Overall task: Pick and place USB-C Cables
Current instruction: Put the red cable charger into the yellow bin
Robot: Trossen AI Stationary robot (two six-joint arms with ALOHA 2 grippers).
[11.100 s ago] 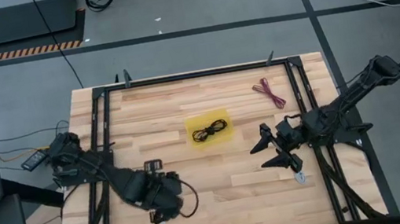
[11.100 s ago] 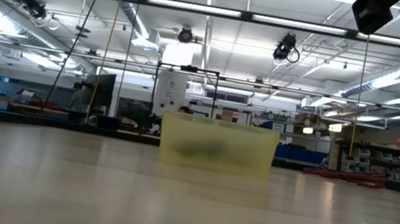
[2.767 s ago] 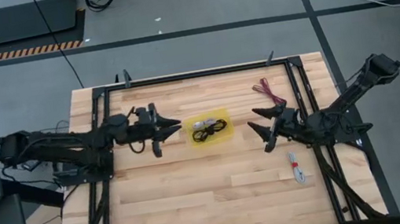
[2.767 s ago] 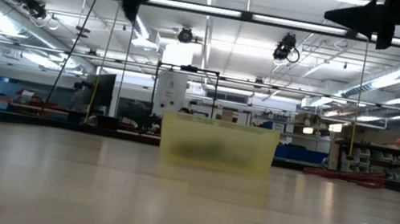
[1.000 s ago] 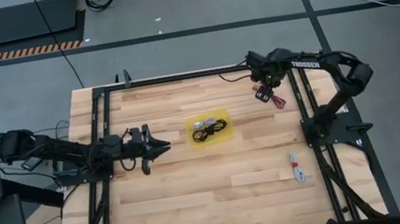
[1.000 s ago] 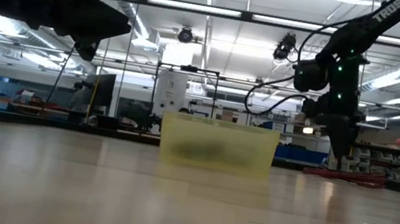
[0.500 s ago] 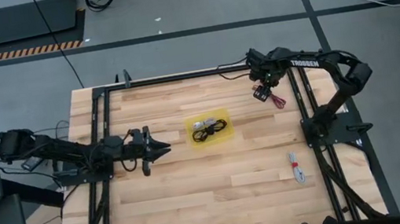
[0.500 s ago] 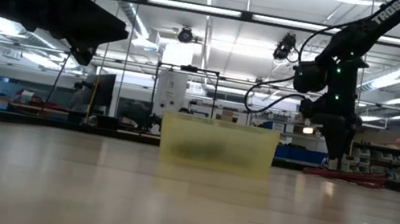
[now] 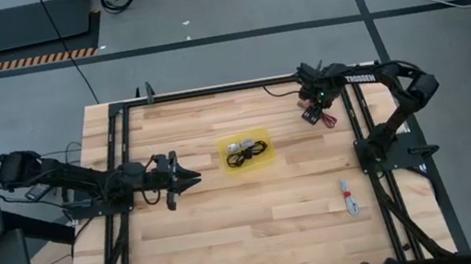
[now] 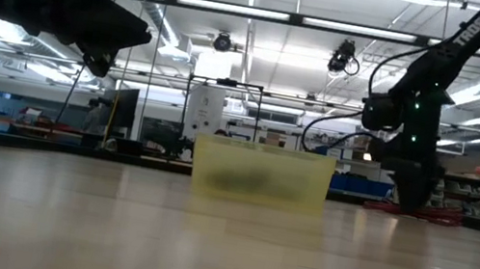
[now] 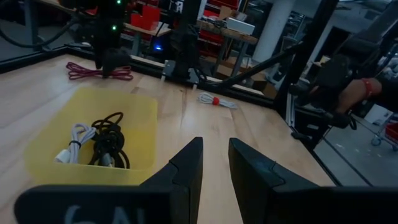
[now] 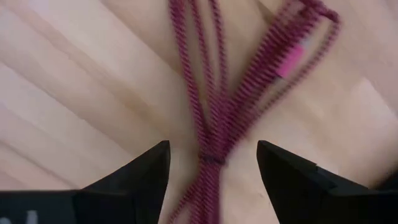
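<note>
My right pincer (image 12: 211,163) hangs directly over the dark red cable (image 12: 233,106), fingers spread wide with the bundle lying between them on the tabletop (image 9: 230,217); I can't tell whether the tips touch it. From above, the arm covers most of that cable, leaving only a red end (image 9: 325,119) showing beside the pincer. My left pincer (image 9: 188,180), nearly closed and empty, hangs well above the table, to the left of the yellow tray (image 9: 257,133). Inside the tray lie the black cable (image 11: 111,146) and grey-silver cable (image 11: 73,140). The white cable with a red band (image 9: 349,198) lies well apart from the tray, near the right arm's base.
</note>
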